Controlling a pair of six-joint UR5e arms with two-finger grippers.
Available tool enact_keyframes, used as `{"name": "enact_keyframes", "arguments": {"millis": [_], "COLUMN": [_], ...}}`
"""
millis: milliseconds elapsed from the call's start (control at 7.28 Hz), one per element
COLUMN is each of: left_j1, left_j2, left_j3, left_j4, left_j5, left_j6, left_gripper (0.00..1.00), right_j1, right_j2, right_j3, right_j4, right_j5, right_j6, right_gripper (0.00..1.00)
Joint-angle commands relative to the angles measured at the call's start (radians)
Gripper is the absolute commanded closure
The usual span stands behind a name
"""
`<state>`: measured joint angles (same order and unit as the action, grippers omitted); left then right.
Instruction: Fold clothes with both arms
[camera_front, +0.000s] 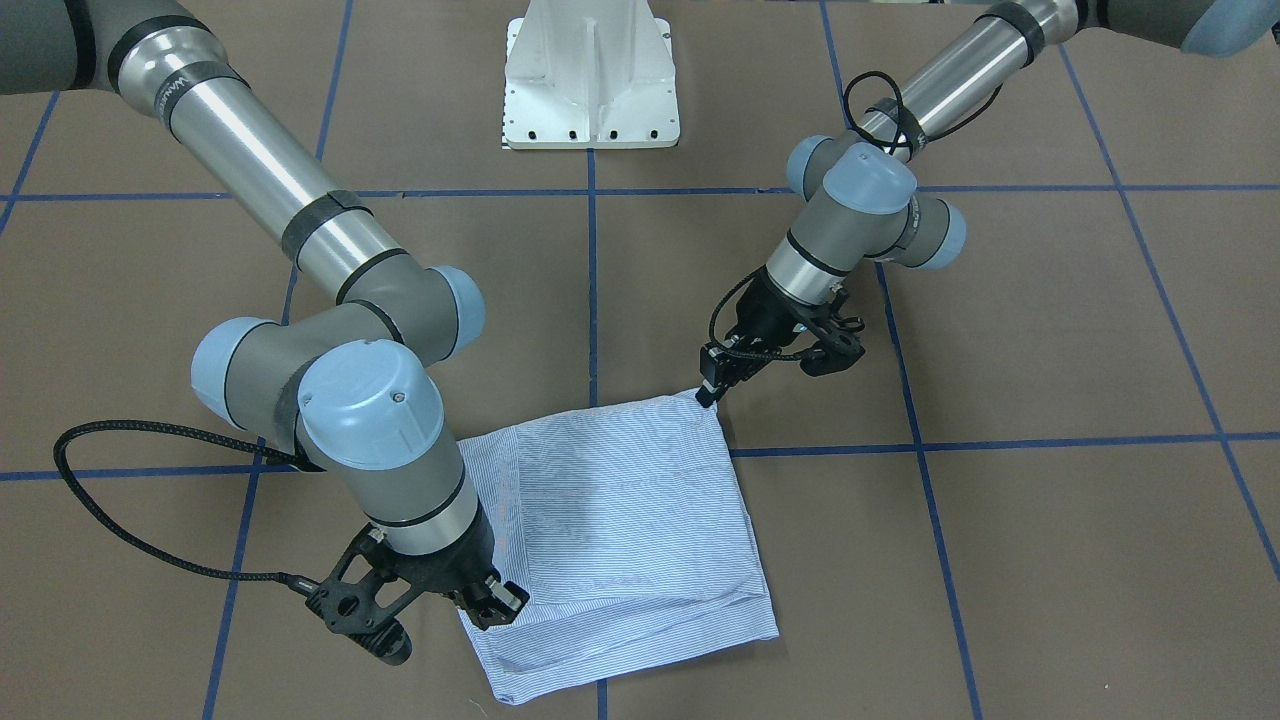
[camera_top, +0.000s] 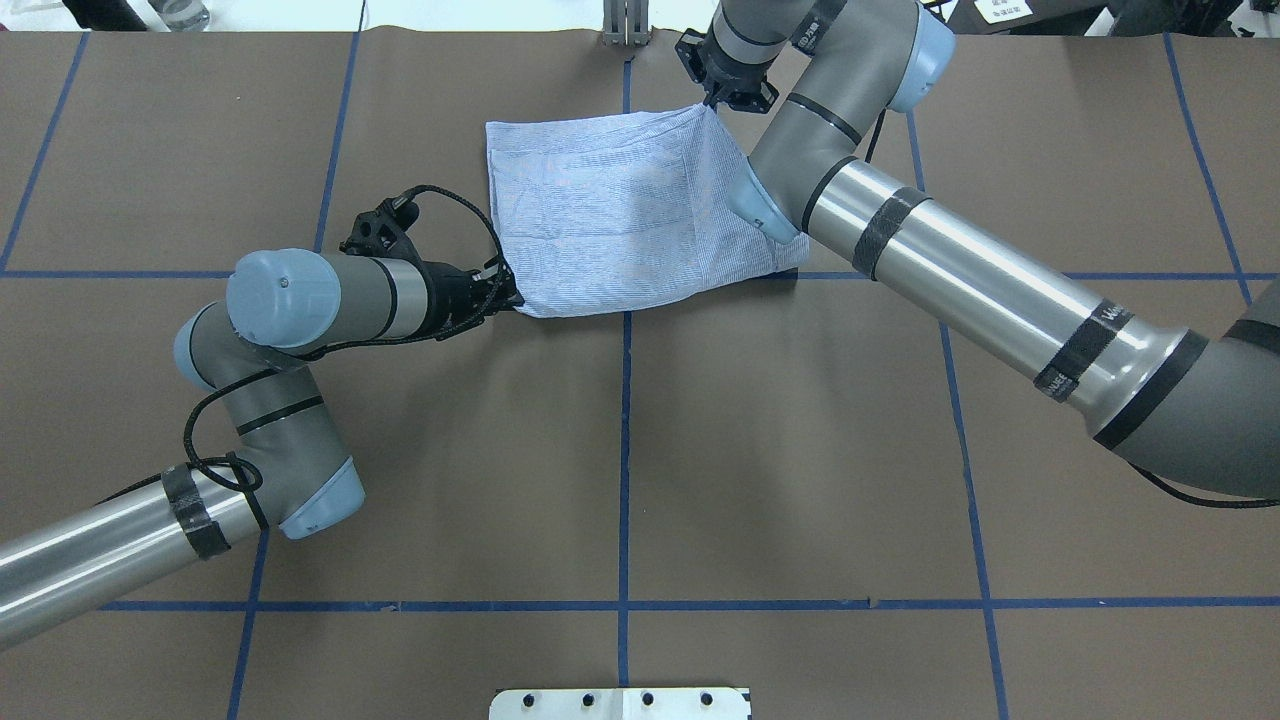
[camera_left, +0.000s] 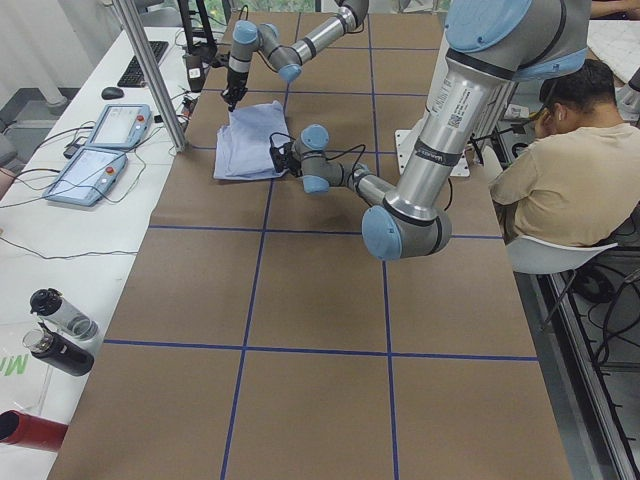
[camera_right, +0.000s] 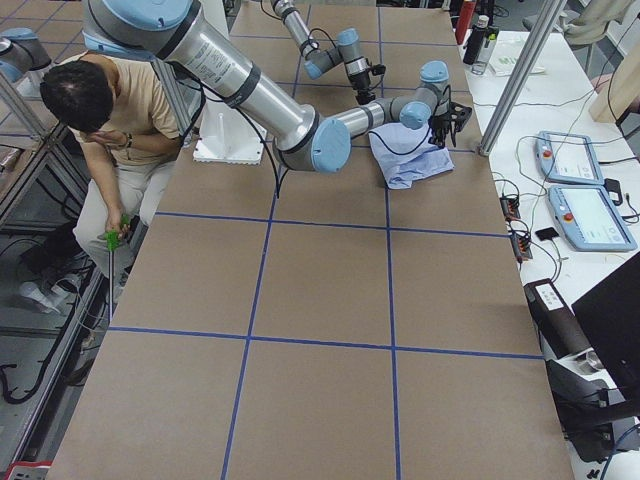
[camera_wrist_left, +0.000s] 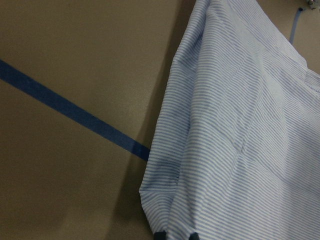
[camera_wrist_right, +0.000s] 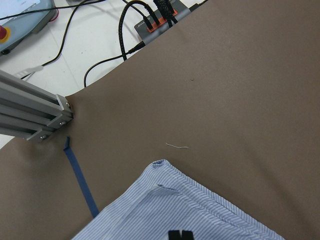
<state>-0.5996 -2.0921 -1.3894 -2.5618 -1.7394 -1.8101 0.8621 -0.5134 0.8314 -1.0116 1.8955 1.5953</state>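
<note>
Two arms, the left arm (camera_front: 955, 78) and the right arm (camera_front: 250, 150), meet at one shirt (camera_front: 620, 520), light blue with fine white stripes. We see it folded into a rough square on the brown surface (camera_front: 1050, 330), well out from the white base (camera_front: 590, 90) and straight ahead of it. It lies across the blue tape line (camera_front: 592, 300) that runs away from the middle of the base. The left fingers (camera_front: 709, 385) are closed on the shirt corner nearest the base on the robot's left side, and that corner stands up in a small peak. In the left wrist view, striped cloth runs down between two dark tips at the lower edge. The right fingers (camera_front: 497, 603) are pinched on the shirt at its side farther from the base, on the robot's right. In the right wrist view we see two dark tips close together over cloth near a hemmed corner. Elsewhere the shirt lies flat, with stacked layers showing along the edge farthest from the base. From overhead, the right arm passes above the shirt's edge on the robot's right. A person (camera_left: 560, 160) in a beige top sits just behind the base.
</note>
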Motion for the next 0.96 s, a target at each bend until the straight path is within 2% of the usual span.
{"name": "enact_keyframes", "arguments": {"millis": [0,825], "left_j1": [-0.002,0.058], "left_j2": [0.009,0.032], "left_j3": [-0.032,-0.144], "left_j4": [0.000,0.000], "left_j5": [-0.002,0.000], "left_j6": [0.002,0.005], "left_gripper": [1.00,1.00], "right_j1": [0.000,-0.009], "right_j2": [0.003,0.035], "right_j3": [-0.020,-0.069], "right_j4": [0.021,0.050], "right_j5": [-0.001,-0.003], "right_j6": [0.002,0.002], "right_gripper": [1.00,1.00]}}
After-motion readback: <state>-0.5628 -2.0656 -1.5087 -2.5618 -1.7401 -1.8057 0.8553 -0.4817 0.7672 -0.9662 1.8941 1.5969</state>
